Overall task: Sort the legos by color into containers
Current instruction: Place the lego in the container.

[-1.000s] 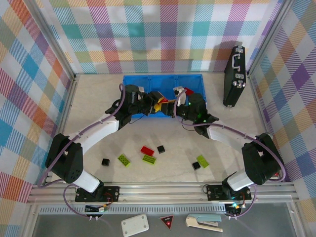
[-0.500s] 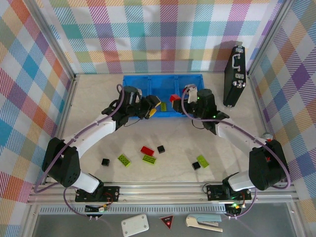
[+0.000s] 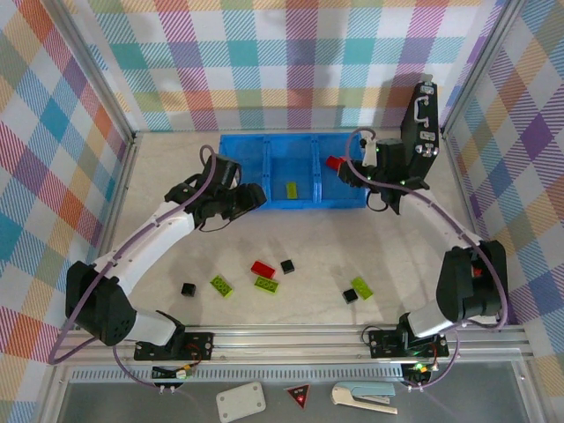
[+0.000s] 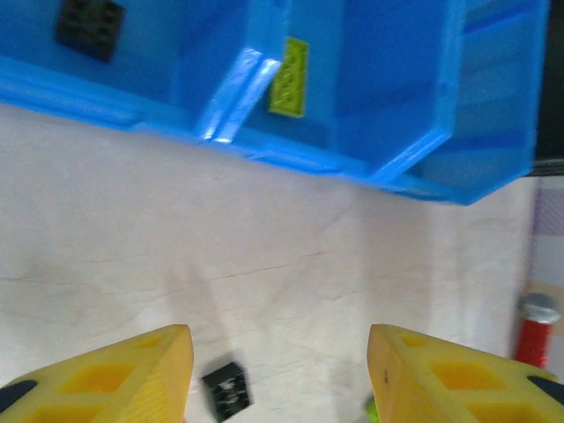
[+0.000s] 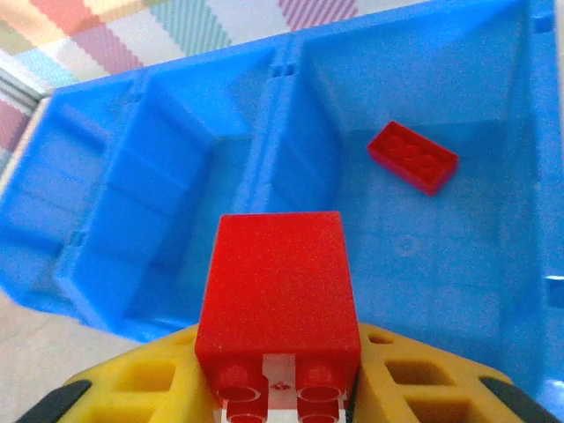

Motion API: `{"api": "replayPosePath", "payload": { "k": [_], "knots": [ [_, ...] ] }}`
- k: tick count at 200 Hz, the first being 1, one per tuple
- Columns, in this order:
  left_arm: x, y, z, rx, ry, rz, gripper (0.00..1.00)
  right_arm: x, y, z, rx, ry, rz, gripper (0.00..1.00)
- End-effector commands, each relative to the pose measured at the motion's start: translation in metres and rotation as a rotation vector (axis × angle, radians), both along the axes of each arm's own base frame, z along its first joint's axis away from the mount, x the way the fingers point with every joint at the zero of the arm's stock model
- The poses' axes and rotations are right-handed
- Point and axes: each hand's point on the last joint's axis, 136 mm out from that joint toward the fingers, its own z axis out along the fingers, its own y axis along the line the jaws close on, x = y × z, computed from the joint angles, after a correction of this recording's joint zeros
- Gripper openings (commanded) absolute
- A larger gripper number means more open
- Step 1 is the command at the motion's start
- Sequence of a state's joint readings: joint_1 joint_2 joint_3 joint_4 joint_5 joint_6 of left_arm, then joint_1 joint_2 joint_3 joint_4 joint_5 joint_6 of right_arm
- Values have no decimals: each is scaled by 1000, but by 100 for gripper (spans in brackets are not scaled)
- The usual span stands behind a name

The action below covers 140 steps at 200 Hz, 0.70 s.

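Note:
The blue tray [image 3: 275,150] has three containers. In the left wrist view a black cube [image 4: 88,22] lies in one and a lime-green brick [image 4: 287,64] in the one beside it. A red brick [image 5: 412,156] lies in the right container. My right gripper [image 3: 342,167] hangs over that container, shut on a red brick [image 5: 278,291]. My left gripper [image 3: 256,196] stands open and holds nothing, just in front of the tray's near wall. On the table lie more legos: red [image 3: 263,269], green [image 3: 221,285], green [image 3: 361,287] and black [image 3: 287,265].
A black upright case [image 3: 419,137] stands close to the right of the tray, right behind my right arm. Plaid walls close in the table on three sides. A black cube [image 4: 226,390] lies on the table near my left fingertips.
My left gripper opened, left the red brick in my right gripper and drew back left. My right arm carried the red brick right, over the right container.

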State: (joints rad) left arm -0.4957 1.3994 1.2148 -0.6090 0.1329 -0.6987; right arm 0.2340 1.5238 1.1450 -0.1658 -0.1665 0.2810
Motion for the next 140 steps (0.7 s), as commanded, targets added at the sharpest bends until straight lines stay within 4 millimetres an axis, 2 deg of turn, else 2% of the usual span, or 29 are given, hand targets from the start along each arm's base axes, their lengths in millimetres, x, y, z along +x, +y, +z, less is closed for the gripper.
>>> {"api": "replayPosePath", "payload": {
  "k": [1,49,80,140],
  "knots": [
    [-13,27,-7,140,11,-19,55,5,-12,-13,-53,74,-15,36],
    [-24,43,-37,205,64,-7,55,23,-28,-44,-137,223,-63,36],
    [-29,48,-47,224,84,-9,55,34,-33,-67,-191,325,-78,36],
    [-30,50,-48,235,83,-17,56,60,-8,-92,-139,417,19,37]
  ]
}}
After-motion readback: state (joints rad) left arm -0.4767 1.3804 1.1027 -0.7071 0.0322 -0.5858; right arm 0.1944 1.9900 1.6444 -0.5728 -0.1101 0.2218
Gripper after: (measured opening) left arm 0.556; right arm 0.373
